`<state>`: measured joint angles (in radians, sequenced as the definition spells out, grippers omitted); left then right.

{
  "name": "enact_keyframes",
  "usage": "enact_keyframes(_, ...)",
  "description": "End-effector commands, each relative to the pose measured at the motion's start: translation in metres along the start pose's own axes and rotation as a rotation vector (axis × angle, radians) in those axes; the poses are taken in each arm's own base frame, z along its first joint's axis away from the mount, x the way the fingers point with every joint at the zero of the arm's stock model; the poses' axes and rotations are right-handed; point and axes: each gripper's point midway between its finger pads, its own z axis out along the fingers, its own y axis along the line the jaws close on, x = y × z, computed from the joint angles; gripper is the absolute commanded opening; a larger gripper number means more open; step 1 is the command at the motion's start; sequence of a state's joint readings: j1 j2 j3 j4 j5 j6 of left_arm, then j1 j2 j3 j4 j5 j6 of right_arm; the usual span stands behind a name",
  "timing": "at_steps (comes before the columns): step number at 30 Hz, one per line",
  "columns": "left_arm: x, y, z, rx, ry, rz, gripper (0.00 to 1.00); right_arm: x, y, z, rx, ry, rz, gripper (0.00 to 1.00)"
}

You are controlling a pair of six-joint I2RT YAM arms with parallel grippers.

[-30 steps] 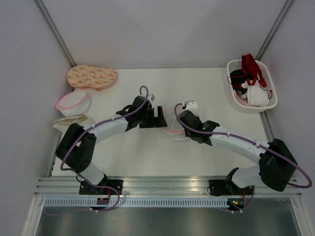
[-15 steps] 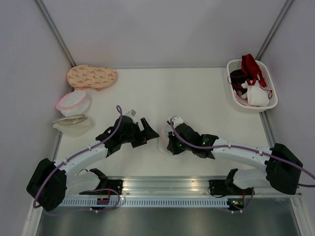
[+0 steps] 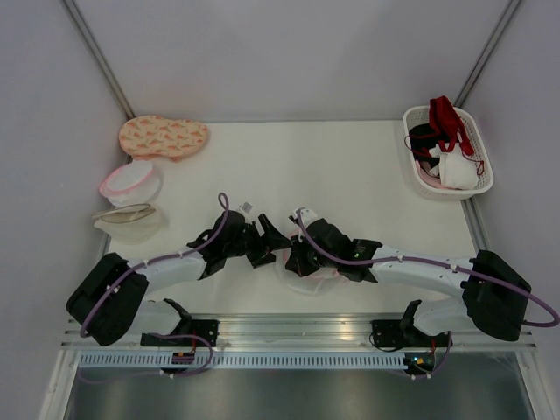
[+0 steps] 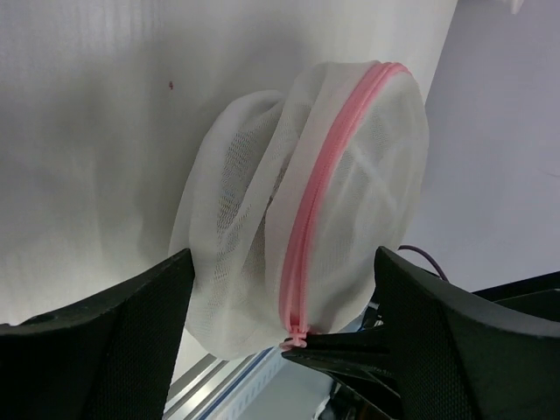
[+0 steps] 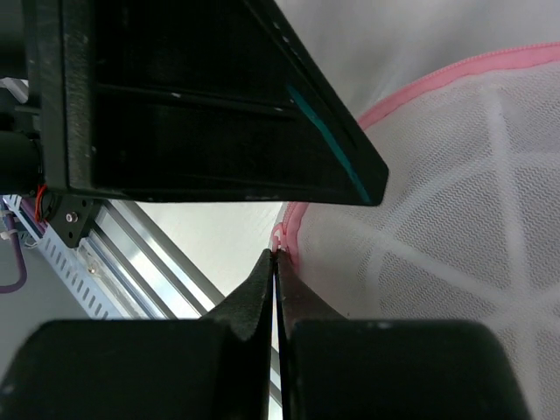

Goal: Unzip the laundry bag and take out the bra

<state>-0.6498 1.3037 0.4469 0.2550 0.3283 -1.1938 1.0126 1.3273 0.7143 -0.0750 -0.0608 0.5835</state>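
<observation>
The jaws of the right gripper (image 5: 276, 258) are closed on the zipper pull (image 4: 294, 337) of the laundry bag (image 4: 236, 219). The jaws of the left gripper (image 3: 268, 240) stand open, one on each side of the bag; whether they touch the mesh cannot be told. The bag sits between the two grippers, near the middle of the bench's (image 3: 350, 166) near edge.

Progress, as judged:
- Done: the pull is gripped.
- Not done: the pink zipper (image 4: 328, 175) is shut along its whole visible length, so unzipping has not begun.
- Not done: removal of the bra. No bra can be made out through the mesh, and none lies on the bench.

Count of items:
- Grippers: two.
- Mesh bags: three. One is the task bag; one fuller pink-rimmed bag (image 3: 129, 182) and one beige-rimmed bag (image 3: 127, 215) lie at the left edge.
- Orange patterned cloth item (image 3: 164, 136): one, at the far left corner.
- White basket (image 3: 413, 112): one, at the far right corner, holding red, black and white garments too tangled to count.
</observation>
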Motion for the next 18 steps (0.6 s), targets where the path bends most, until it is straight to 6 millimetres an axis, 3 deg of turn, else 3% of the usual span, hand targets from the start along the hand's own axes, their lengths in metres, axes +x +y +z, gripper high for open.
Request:
enact_keyframes(1, -0.005, -0.046, 0.004, 0.136, 0.009, 0.016, 0.85, -0.016, 0.019, -0.002, -0.062, -0.042, -0.011, 0.0)
enact_keyframes(5, -0.005, -0.053, 0.007, 0.167, 0.016, 0.018, 0.77, -0.014, 0.025, -0.003, -0.085, -0.027, -0.036, 0.0)
enact_keyframes(8, -0.005, -0.055, 0.01, 0.17, 0.021, 0.021, 0.61, -0.011, 0.027, -0.004, -0.094, -0.018, -0.048, 0.0)
enact_keyframes(9, -0.005, -0.056, 0.01, 0.173, 0.023, 0.023, 0.48, -0.011, 0.027, -0.004, -0.094, -0.016, -0.053, 0.0)
enact_keyframes(12, -0.003, -0.052, 0.013, 0.166, 0.032, 0.022, 0.23, -0.01, 0.027, -0.007, -0.094, -0.014, -0.06, 0.01)
enact_keyframes(15, -0.003, -0.051, 0.015, 0.16, 0.038, 0.021, 0.05, -0.01, 0.025, -0.01, -0.089, -0.014, -0.063, 0.0)
enact_keyframes(18, -0.002, -0.051, 0.015, 0.16, 0.044, 0.025, 0.02, -0.009, 0.024, -0.011, -0.083, -0.011, -0.068, 0.0)
